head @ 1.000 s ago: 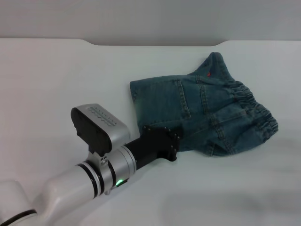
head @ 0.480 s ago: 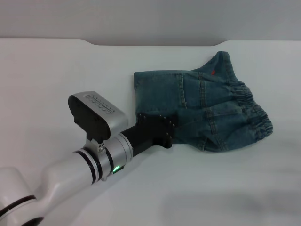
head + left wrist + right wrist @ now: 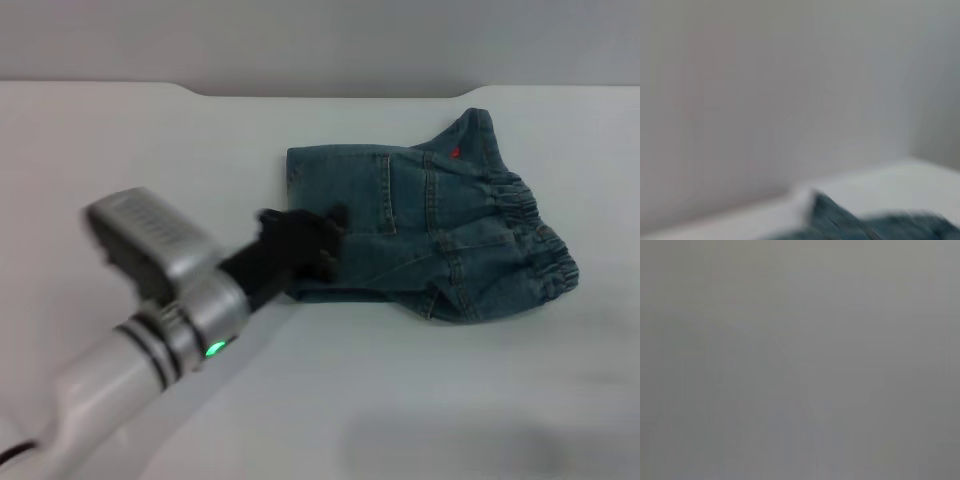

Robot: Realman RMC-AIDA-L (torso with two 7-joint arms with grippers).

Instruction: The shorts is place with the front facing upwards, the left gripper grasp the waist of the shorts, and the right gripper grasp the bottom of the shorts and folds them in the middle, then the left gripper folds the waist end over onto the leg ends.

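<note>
Denim shorts [image 3: 430,235] lie folded on the white table [image 3: 120,150], right of centre in the head view, with the puckered elastic waist [image 3: 535,240] on the robot's right side of the bundle and a straight edge on the left. The left gripper [image 3: 300,245] sits at that left edge, its black claw overlapping the near corner of the cloth; whether its jaws are clenched on the fabric or released I cannot tell, because the claw is smeared by motion. The left wrist view shows only a sliver of blue cloth against the pale background, and the right wrist view shows plain grey; the right gripper is nowhere in view, so I take that arm to be parked. The stack looks loose to me: the top layer sits askew, with a flap standing up at the far corner by a small red mark [image 3: 456,153], and the near edge below the waist curls over. The main risk I see is the claw dragging cloth as it moves; if a prong is caught in a seam or a pocket, the upper layer could slide or peel open and undo the fold. A second risk is the smooth tabletop, on which a sideways tug might shift the whole bundle. The raised flap could also flop back.
</note>
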